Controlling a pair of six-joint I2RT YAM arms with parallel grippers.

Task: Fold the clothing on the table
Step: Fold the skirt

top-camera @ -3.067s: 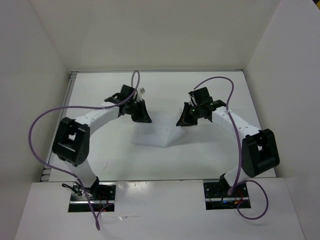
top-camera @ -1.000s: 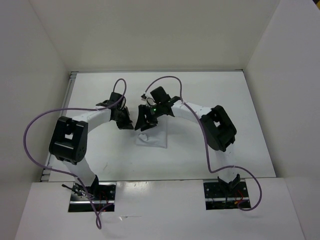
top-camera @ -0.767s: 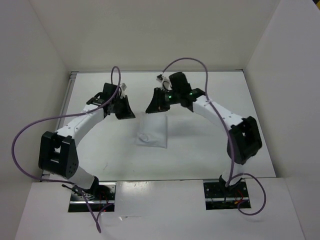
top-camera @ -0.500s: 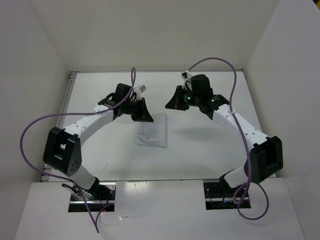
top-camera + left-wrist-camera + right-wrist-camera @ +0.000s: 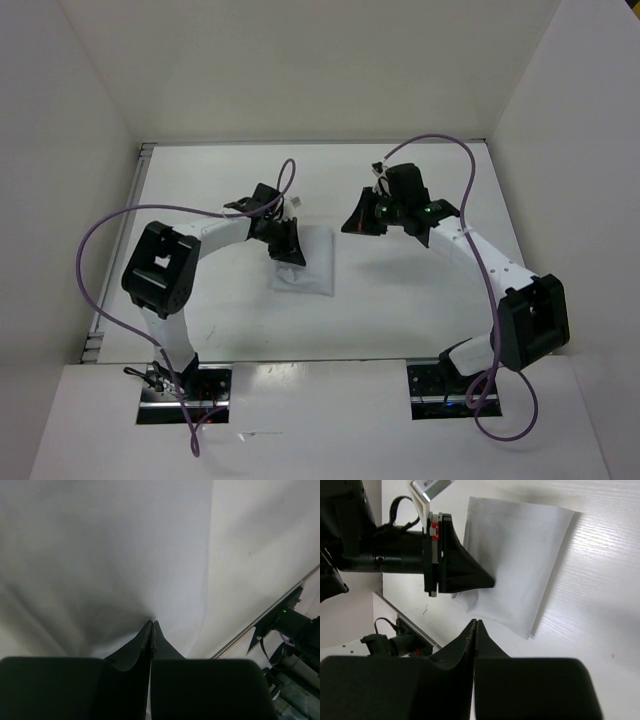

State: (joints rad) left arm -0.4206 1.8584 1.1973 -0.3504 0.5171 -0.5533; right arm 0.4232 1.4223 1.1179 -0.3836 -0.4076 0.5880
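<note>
Clothing [image 5: 312,270]: white fabric in a compact, roughly rectangular shape, lying flat near the middle of the desk [image 5: 420,295], between the two hands and closer to the left one.
Clothing, right wrist view [image 5: 520,555]: the edges read as straight and one corner is softly creased beside the left hand.
Clothing, left wrist view [image 5: 100,555]: it fills most of the frame, and shallow wrinkles run in toward the fingertips.
Left hand [image 5: 290,250]: lowered onto the left part of the clothing. Its fingers [image 5: 148,632] are pressed together with the tips against the fabric. Whether any cloth is caught between them cannot be told.
Left hand, right wrist view [image 5: 491,585]: a black wedge whose point rests on the cloth, well inside its edge.
Right hand [image 5: 350,225]: just to the right of the clothing and apart from it, over bare desk. Its fingers [image 5: 471,630] are closed together on nothing.
Cables [image 5: 95,240]: purple loops arching from each arm.
Walls [image 5: 300,70]: upright white panels enclosing the desk on three sides.
</note>
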